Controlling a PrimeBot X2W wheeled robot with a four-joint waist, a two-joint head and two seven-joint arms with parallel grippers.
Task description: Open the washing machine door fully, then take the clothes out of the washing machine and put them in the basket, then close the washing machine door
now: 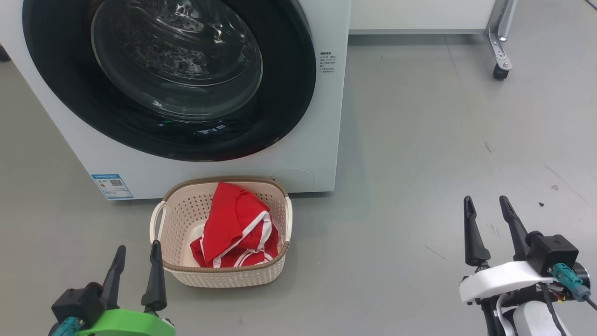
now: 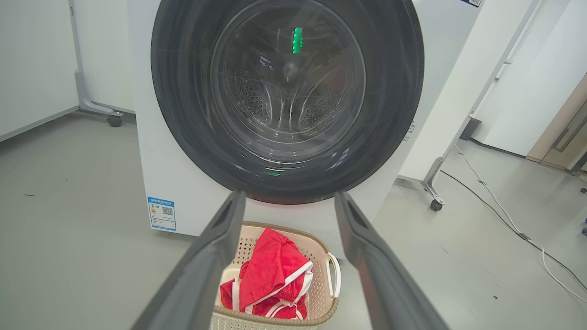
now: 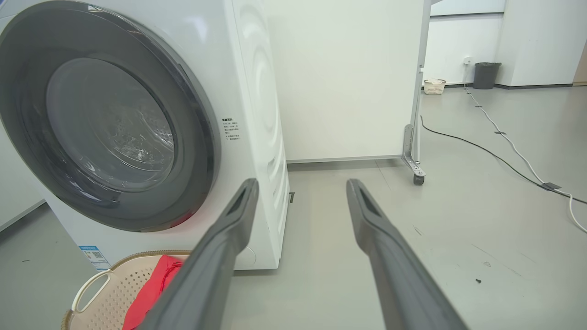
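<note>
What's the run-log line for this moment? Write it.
door shut | clothes in basket | left gripper open, empty | right gripper open, empty

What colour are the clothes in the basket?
Red with white stripe trim; the clothes show best in the head view.

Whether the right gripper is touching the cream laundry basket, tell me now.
Apart. The head view shows it: the open right gripper hangs well to the right of the cream laundry basket, with bare grey floor between them.

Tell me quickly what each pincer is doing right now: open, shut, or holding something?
Left pincer: open, holding nothing.
Right pincer: open, holding nothing.
</note>
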